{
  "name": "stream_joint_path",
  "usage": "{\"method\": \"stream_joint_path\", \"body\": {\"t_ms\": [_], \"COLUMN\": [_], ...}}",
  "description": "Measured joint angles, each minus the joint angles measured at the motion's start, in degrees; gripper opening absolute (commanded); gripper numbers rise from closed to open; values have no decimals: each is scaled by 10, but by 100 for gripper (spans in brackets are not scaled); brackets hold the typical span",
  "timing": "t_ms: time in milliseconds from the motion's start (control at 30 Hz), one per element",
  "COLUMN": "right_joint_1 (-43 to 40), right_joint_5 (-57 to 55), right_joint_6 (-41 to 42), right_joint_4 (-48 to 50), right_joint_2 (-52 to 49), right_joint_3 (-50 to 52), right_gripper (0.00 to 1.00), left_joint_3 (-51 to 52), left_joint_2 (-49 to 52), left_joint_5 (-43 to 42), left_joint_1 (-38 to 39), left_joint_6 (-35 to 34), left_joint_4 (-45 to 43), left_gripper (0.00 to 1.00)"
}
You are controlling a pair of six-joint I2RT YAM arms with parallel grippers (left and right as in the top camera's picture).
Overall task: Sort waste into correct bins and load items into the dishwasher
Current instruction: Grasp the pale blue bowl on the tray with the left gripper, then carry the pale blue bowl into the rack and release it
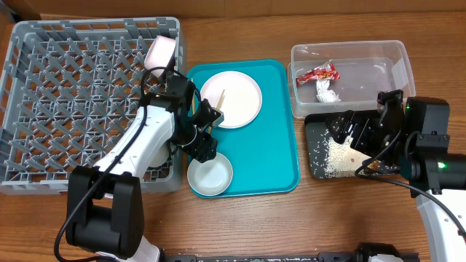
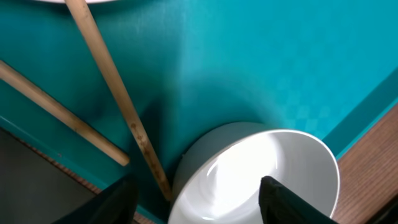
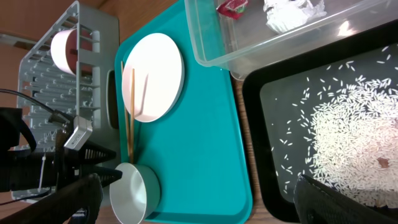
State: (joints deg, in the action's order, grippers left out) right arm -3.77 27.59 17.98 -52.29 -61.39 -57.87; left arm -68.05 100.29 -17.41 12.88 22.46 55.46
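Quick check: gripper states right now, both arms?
Left gripper: open, over the white bowl, holding nothing.
Right gripper: open, holding nothing.

We get bright, even light from above in all 3 views, with soft shadows. In the left wrist view the white bowl (image 2: 261, 180) carries a glossy highlight, and a dark shadow lies beside it on the teal tray (image 2: 280, 68). The fingers (image 2: 109, 202) of the left gripper (image 2: 196, 196) look black and blurred. The right wrist view bows straight edges near its borders, and the clear tub (image 3: 205, 37) glints.
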Motion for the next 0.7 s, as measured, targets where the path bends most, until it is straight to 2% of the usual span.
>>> {"method": "stream_joint_path", "body": {"t_ms": [133, 300, 367, 467, 533, 700], "right_joint_1": [0, 0, 0, 0, 0, 0], "right_joint_5": [0, 0, 0, 0, 0, 0], "right_joint_6": [0, 0, 0, 0, 0, 0], "right_joint_4": [0, 0, 0, 0, 0, 0], "right_joint_2": [0, 0, 0, 0, 0, 0], "right_joint_3": [0, 0, 0, 0, 0, 0], "right_gripper": [100, 100, 100, 100, 100, 100], "left_joint_3": [17, 51, 54, 54, 54, 55], "left_joint_2": [0, 0, 0, 0, 0, 0], "left_joint_5": [0, 11, 14, 16, 16, 11], "left_joint_1": [2, 2, 2, 2, 2, 2], "left_joint_6": [0, 0, -2, -7, -8, -24], "left_joint_4": [-27, -55, -63, -69, -74, -83], "left_gripper": [60, 52, 45, 24, 4, 4]}}
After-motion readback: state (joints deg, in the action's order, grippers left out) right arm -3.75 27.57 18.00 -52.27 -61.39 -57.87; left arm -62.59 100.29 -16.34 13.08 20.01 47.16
